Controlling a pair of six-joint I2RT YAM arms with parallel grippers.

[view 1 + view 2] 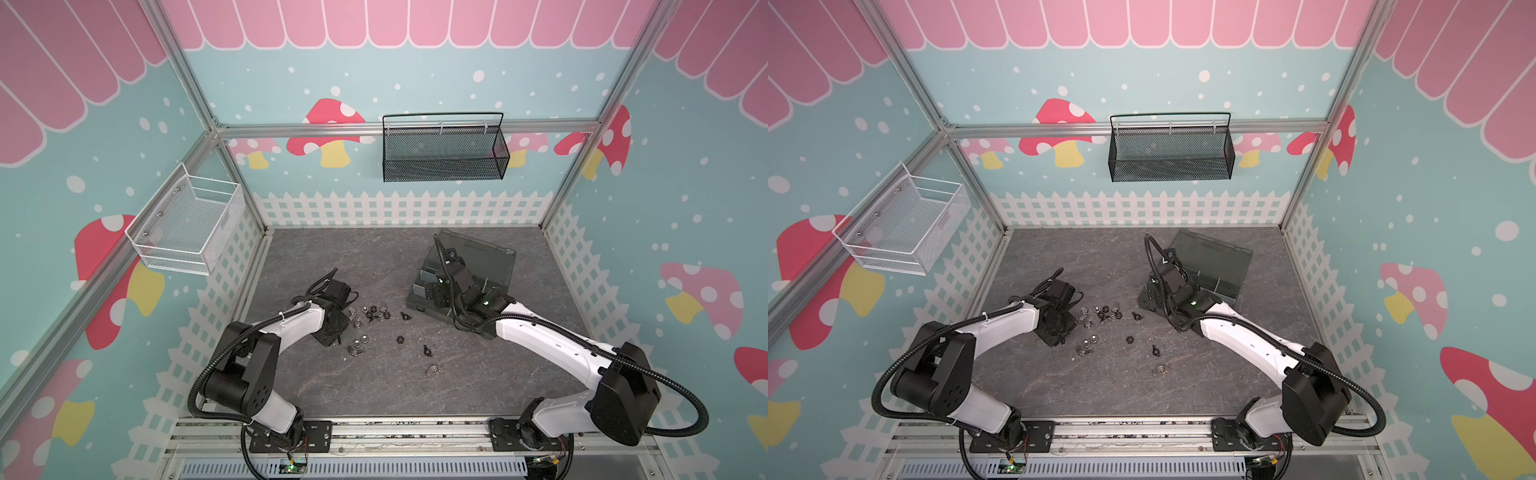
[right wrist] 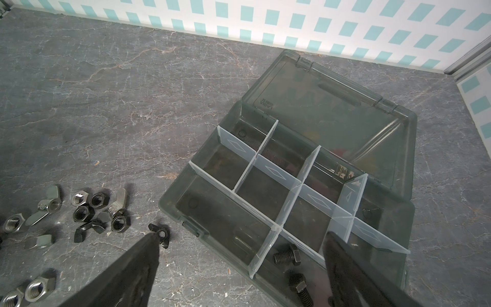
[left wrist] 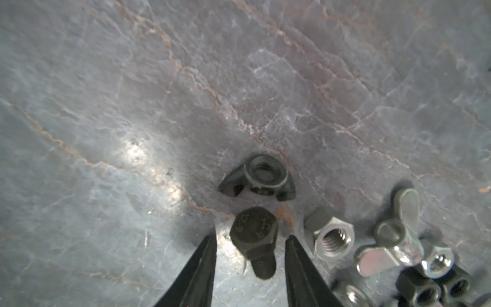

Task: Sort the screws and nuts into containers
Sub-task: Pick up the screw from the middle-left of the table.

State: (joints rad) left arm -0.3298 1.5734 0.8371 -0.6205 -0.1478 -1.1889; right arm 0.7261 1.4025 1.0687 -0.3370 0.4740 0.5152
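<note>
Straddling a screw (image 3: 255, 243) on counter (image 3: 239, 79), lower centre, left end effector (image 3: 251, 235) is seen part-spread, not pinching; right end effector (image 2: 241, 234) spread at box (image 2: 172, 202). Pick step judged; squeeze, lift needed next.

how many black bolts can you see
3: one bolt on the table between the jaws of the left gripper; two bolts close together in the organizer box. More may hide in the pile.

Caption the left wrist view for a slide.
Open left gripper straddling a black bolt on the table, nuts beside.
</note>
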